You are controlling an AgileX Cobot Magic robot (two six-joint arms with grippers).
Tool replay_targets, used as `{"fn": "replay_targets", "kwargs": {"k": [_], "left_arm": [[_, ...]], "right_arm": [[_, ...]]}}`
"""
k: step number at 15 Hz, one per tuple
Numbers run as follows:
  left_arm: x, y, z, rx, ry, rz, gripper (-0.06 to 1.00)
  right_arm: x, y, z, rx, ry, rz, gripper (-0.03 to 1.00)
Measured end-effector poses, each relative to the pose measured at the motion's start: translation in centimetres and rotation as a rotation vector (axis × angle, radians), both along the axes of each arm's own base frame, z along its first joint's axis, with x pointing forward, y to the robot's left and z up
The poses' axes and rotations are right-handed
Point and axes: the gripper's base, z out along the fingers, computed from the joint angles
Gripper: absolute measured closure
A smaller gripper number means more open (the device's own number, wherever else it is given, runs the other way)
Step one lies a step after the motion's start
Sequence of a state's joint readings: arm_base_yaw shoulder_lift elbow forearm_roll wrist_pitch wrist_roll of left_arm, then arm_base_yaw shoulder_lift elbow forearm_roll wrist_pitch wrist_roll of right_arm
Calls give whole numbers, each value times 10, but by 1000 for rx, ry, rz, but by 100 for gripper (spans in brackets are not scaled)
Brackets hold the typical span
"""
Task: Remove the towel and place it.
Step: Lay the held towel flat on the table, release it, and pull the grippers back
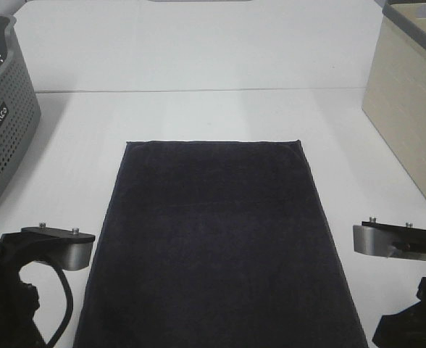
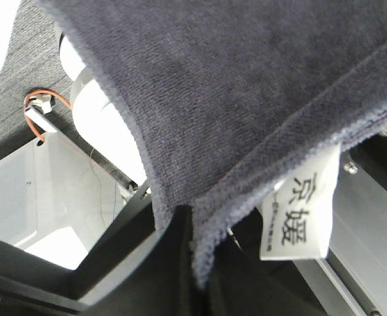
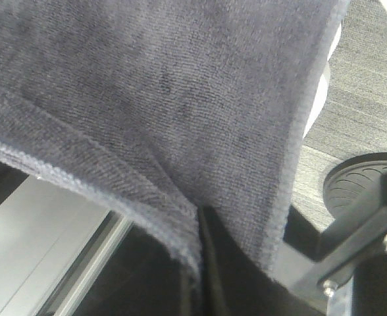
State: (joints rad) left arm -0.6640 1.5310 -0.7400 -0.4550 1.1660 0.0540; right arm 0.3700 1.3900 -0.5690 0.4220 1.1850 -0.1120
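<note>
The dark charcoal-navy towel (image 1: 216, 239) lies spread flat on the white table (image 1: 198, 58), its long side running from the middle to the front edge. In the left wrist view my left gripper (image 2: 190, 220) is shut on a hemmed near corner of the towel (image 2: 233, 92), next to a white sewn-in label (image 2: 302, 210). In the right wrist view my right gripper (image 3: 199, 220) is shut on the other near corner of the towel (image 3: 160, 85). In the high view only the arms show, left (image 1: 50, 243) and right (image 1: 394, 243); the fingers are hidden.
A grey perforated basket (image 1: 3, 116) stands at the table's left edge. A beige bin (image 1: 408, 94) stands at the right edge. Grey carpet (image 3: 351, 112) and metal frame parts (image 2: 35, 184) show below the table's front edge.
</note>
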Motion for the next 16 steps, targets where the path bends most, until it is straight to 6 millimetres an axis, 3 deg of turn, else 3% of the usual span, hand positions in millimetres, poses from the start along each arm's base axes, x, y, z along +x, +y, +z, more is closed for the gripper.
{"fn": "replay_targets", "kwargs": {"k": [6,14,16], "left_arm": [[21,-19,-39,40,119,-36,94],[17,-22,-42,31,186,-44,94],[13,-25,-42,28,190,-67,94]], "right_arm": [[12,4,-36,-39,108,30,95],[12,13,-35,61,131,-2,95],[12,13,-34,66,135,5,90]]}}
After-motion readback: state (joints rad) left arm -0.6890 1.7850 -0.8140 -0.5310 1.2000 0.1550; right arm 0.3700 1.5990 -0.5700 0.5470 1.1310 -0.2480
